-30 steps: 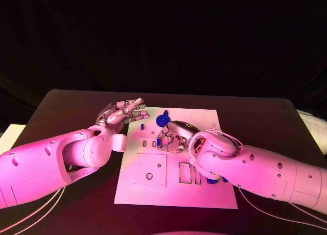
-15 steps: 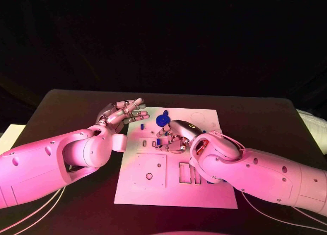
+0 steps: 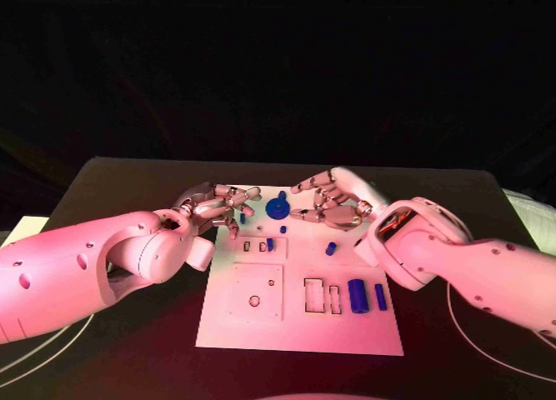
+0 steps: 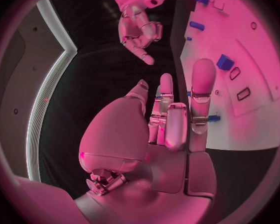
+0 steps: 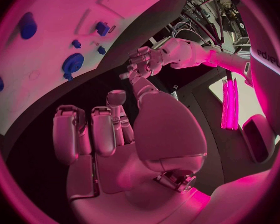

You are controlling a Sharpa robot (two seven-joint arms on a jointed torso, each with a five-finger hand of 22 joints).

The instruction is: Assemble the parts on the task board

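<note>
White and flat, the task board (image 3: 247,325) lies in the middle of the black table (image 3: 470,200), and you can see its blue parts spread over it. At the far edge, between your two hands, stands a round blue part (image 3: 278,206) with a small blue piece (image 3: 283,228) just near of it. A short blue part (image 3: 331,248) lies alone right of centre. On the near right, two blue parts, a thicker one (image 3: 357,296) and a thinner one (image 3: 380,297), sit side by side next to a pair of narrow rectangular slots (image 3: 315,294); whether they sit in recesses of their own you cannot tell. Another small blue part (image 3: 269,245) stands at the little slots on the left of the board, and a square outline with a hole (image 3: 256,292) lies near-left. Your left hand (image 3: 214,207) hovers at the board's far left corner, fingers curled in and holding nothing. Your right hand (image 3: 332,200) hangs over the far right part of the board, fingers apart and loosely bent, holding nothing.
</note>
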